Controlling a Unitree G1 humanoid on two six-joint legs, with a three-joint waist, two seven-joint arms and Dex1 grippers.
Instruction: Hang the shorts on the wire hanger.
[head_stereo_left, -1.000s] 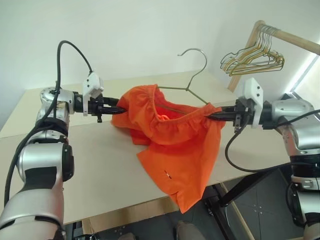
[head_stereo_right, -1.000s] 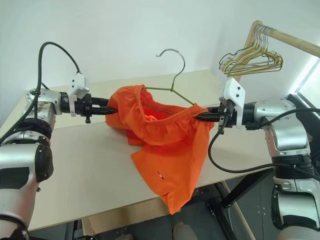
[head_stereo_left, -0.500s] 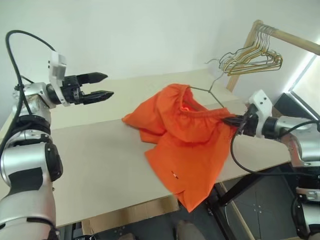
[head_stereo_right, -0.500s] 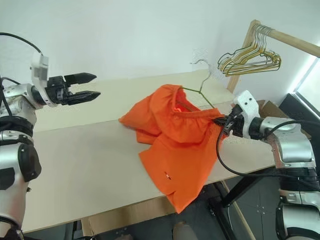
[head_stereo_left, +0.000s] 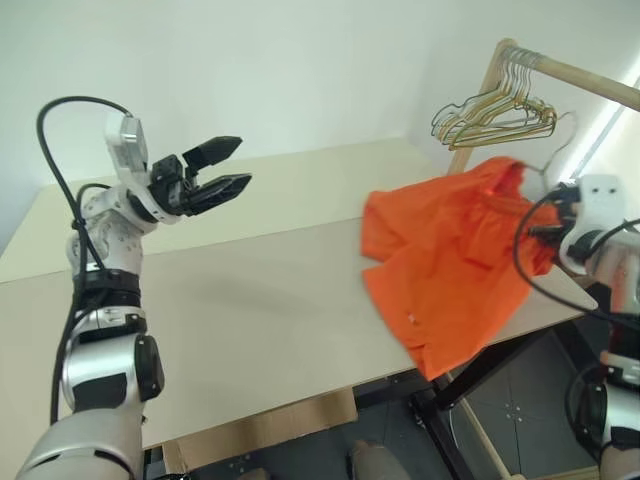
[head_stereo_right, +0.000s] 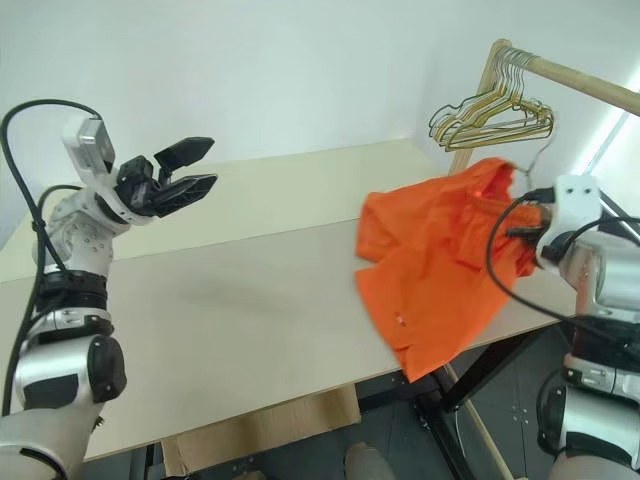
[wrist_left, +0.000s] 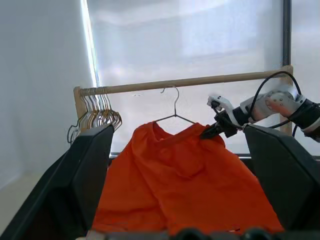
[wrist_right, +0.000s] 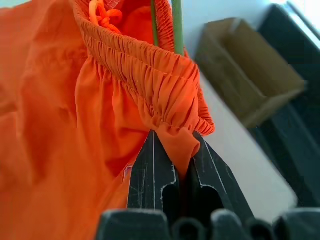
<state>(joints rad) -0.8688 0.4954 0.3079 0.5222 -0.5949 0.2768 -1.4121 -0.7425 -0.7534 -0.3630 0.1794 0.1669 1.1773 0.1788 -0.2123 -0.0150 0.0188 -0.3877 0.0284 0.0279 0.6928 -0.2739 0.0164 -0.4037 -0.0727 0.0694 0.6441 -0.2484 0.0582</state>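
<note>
The orange shorts (head_stereo_left: 450, 255) hang in the air over the table's right end, with the waistband uppermost. My right gripper (wrist_right: 172, 150) is shut on a fold of the gathered waistband. It is seen from across the table as the right gripper (wrist_left: 210, 131). The wire hanger (wrist_left: 173, 102) sits inside the waistband, and its hook rises above the shorts in front of the rail. Its thin wire (wrist_right: 177, 25) runs up just past the pinched fold. My left gripper (head_stereo_left: 243, 162) is open and holds nothing. It is raised over the table's far left, well apart from the shorts.
A wooden rack rail (head_stereo_left: 585, 80) crosses the upper right, with a bunch of gold and dark hangers (head_stereo_left: 495, 112) on it. The beige table (head_stereo_left: 230, 300) spreads below both arms. A cardboard box (wrist_right: 250, 75) lies on the floor beyond the table's right edge.
My left gripper let go of the shorts, opened, and drew back up and to the left. My right gripper carried the shorts and hanger to the right, toward the rack.
</note>
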